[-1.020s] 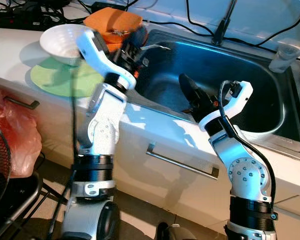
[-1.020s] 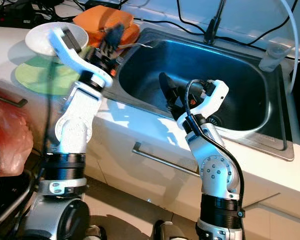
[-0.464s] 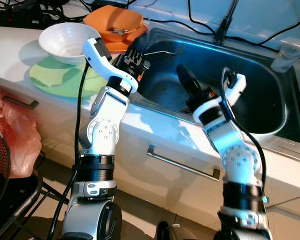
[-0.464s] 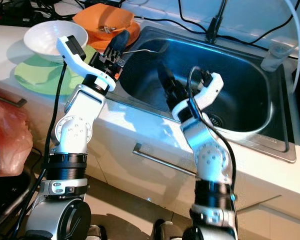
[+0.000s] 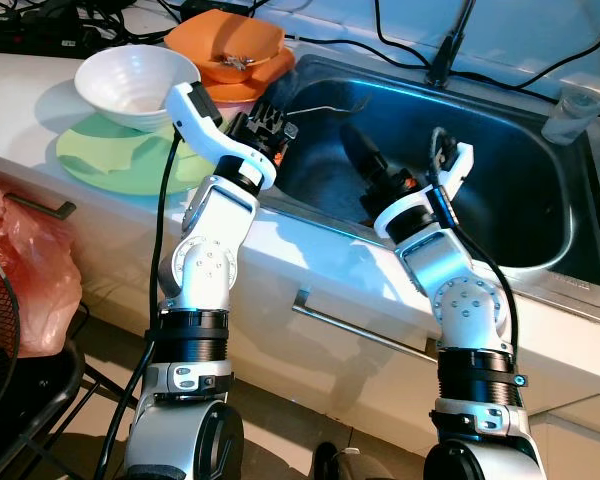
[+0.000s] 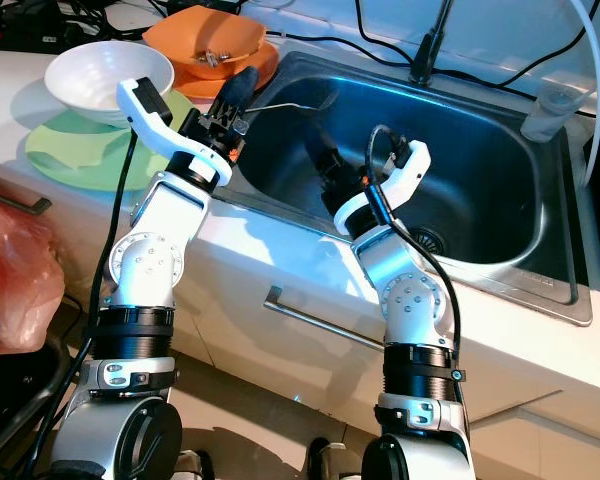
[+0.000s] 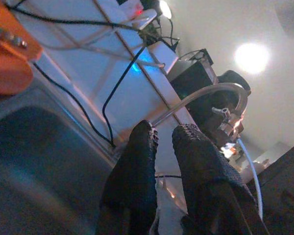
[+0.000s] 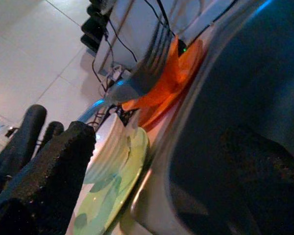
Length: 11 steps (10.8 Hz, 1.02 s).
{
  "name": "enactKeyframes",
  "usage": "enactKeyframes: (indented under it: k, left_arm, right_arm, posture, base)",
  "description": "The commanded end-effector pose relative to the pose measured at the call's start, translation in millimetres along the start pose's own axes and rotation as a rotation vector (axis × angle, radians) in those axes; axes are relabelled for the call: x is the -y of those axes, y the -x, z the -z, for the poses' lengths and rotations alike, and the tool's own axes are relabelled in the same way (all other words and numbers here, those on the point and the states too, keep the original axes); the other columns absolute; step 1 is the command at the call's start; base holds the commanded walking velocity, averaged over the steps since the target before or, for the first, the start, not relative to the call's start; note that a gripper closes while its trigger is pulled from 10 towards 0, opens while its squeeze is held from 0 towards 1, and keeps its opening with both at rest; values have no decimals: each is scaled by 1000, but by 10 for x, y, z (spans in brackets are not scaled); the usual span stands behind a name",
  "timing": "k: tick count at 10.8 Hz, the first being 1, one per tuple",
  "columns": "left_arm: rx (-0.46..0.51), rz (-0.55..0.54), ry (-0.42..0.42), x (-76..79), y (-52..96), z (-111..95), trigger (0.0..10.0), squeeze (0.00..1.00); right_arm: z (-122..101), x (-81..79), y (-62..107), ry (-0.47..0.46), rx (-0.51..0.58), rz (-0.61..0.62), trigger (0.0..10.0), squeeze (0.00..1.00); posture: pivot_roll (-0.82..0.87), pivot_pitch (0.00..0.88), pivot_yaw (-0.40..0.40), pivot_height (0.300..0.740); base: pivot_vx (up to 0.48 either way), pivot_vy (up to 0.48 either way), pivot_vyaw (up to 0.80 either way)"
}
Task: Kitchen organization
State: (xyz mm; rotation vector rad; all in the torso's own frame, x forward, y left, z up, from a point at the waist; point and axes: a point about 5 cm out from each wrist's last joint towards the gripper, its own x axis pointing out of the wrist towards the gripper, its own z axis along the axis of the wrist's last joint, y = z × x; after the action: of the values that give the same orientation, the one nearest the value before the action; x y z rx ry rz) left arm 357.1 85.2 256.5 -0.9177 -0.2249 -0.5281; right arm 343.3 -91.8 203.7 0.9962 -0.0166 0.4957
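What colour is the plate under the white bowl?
Light green. The plate beneath the white bowl shows best in the left eye view.
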Motion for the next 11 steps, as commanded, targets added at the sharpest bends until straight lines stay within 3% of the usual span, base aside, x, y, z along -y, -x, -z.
enactKeyframes:
  k: [1, 4, 6, 7, 11]
  left_arm:
    - [-33, 6, 100, 103, -15, 225, 0, 0]
    - [-78, -8, 119, 75, 83, 372, 0, 0]
    - [-130, 57, -12, 49, 137, 412, 0, 0]
    - [-165, 124, -102, 68, 158, 414, 0, 0]
    - [-198, 266, -323, 204, 208, 484, 0, 0]
  right_arm:
    - [26, -243, -140, -49, 18, -90, 10000, 0]
    - [0, -247, -132, -81, 25, -108, 10000, 0]
    - [-28, -242, -101, -101, 26, -113, 10000, 0]
    - [-36, -236, -82, -103, 21, -112, 10000, 0]
    - [-18, -192, -38, -116, 8, -88, 10000, 0]
  posture:
    - [-115, 152, -37, 740]
    - [-114, 157, -38, 740]
    - [-120, 157, -38, 740]
    - [-123, 157, -38, 740]
    - [-119, 157, -37, 740]
  base:
    - [0, 0, 0]
    - [0, 0, 0]
    - [0, 0, 0]
    - [0, 0, 0]
    - [0, 0, 0]
